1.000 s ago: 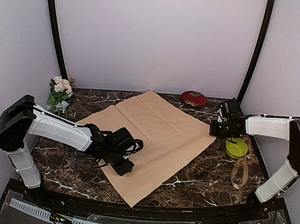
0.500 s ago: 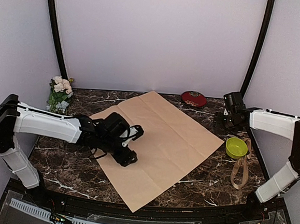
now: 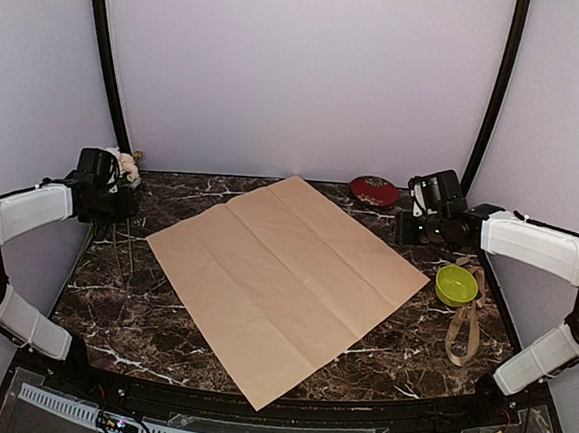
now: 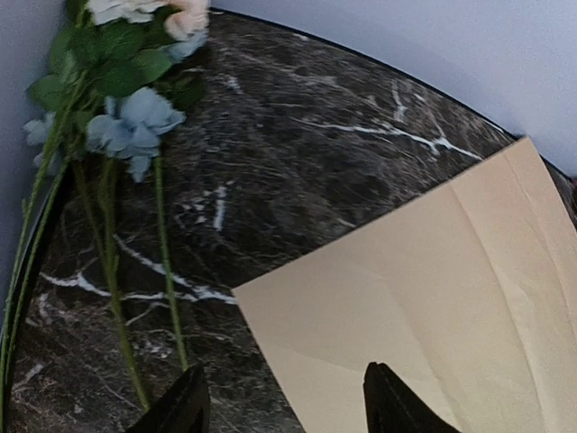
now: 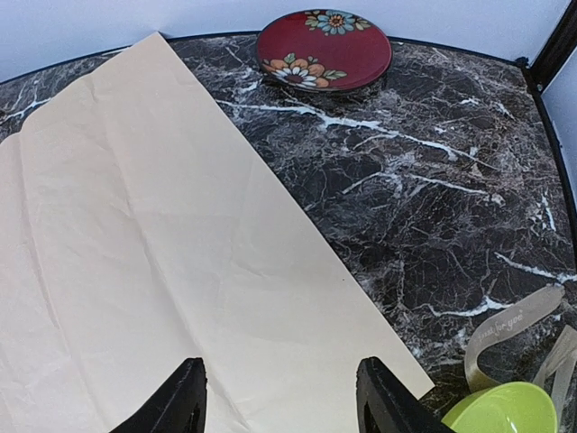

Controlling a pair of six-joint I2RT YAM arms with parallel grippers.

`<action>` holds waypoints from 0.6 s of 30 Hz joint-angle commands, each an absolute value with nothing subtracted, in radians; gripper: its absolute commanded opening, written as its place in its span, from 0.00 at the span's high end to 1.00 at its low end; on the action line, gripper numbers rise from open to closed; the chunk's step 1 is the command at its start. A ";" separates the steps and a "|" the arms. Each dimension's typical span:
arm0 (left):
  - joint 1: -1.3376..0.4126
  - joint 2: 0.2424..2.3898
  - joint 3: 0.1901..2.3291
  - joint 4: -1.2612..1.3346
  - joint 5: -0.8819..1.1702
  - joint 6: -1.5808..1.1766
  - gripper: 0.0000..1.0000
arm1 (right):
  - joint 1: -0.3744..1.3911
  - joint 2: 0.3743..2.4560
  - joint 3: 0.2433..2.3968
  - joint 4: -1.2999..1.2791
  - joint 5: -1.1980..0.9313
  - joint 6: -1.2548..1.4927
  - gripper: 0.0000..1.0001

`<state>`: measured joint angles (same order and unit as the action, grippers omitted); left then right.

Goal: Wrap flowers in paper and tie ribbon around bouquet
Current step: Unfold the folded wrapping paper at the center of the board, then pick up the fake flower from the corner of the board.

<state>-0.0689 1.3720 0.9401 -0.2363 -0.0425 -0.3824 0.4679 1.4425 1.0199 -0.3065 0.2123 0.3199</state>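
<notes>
Tan-faced paper (image 3: 284,286) is lying flat and unfolded across the middle of the dark marble table (image 3: 399,351), turned like a diamond with one corner pointing toward the back wall and another toward the near edge, and faint fold creases are running across it. The flowers (image 4: 126,113) are resting off the sheet at the far left corner of the table, close against the wall. Their blooms are pointing toward the back and their thin green stems are trailing toward the near side, apart from the paper's left corner. The ribbon (image 3: 464,331) is lying in a loose loop by the right edge, just beside a lime-green bowl (image 3: 456,285) and well apart from the flowers. A red floral plate (image 5: 325,45) is sitting at the back, near the paper's far corner but not touching it. The left gripper (image 4: 284,406) is hovering over the table beside the flower stems, its jaws standing apart with nothing between them. The right gripper (image 5: 279,401) is hanging above the paper's right edge, jaws likewise parted and holding nothing
</notes>
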 commanded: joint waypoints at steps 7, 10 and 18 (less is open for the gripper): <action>0.179 1.542 0.948 -0.261 -0.006 -0.477 0.45 | 0.483 1.417 0.986 -0.268 0.149 0.290 0.43; 0.187 1.621 0.981 -0.258 -0.016 -0.470 0.43 | 0.483 1.413 0.983 -0.262 0.120 0.291 0.42; 0.187 1.810 1.093 -0.321 -0.019 -0.447 0.50 | 0.483 1.407 0.982 -0.269 0.112 0.288 0.42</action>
<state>0.1829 1.7828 1.0584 -0.2722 -0.0212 -0.4564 0.4778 1.4357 0.9916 -0.2970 0.1307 0.2928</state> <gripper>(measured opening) 0.560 0.578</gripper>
